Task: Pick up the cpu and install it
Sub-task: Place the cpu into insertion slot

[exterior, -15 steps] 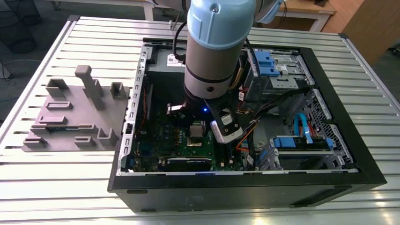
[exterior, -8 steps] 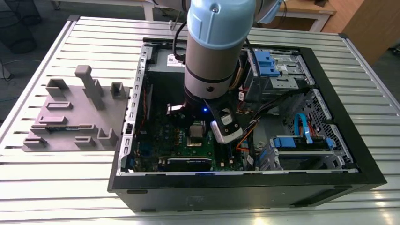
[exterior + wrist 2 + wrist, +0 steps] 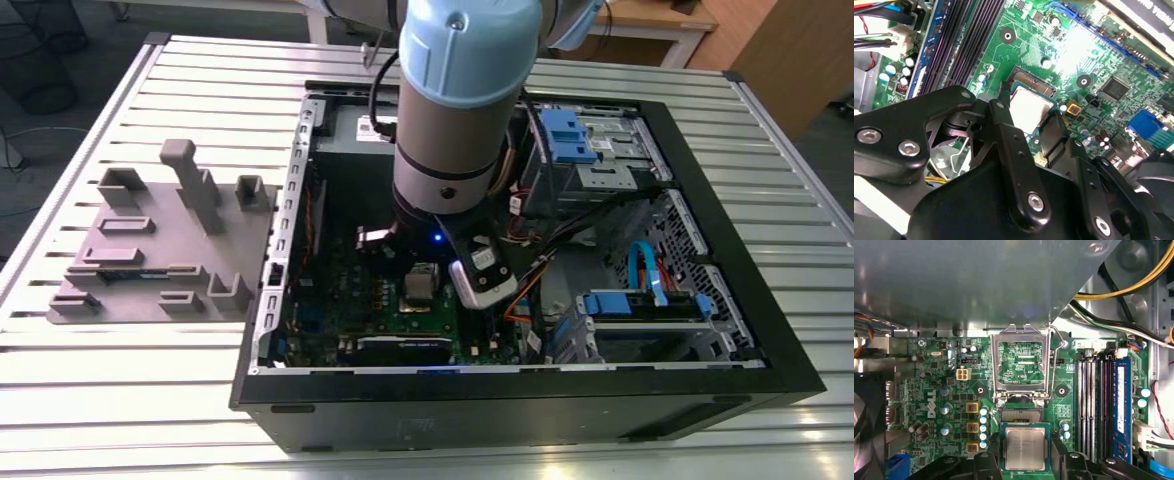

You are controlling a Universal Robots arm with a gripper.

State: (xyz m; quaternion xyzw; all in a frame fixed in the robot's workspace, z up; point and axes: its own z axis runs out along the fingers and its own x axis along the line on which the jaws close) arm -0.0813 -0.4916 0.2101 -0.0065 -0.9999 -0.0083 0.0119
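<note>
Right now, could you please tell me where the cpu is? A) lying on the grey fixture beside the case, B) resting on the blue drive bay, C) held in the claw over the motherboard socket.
C: in both wrist views the cpu is gripped in the claw, just above the socket on the green motherboard.
</note>
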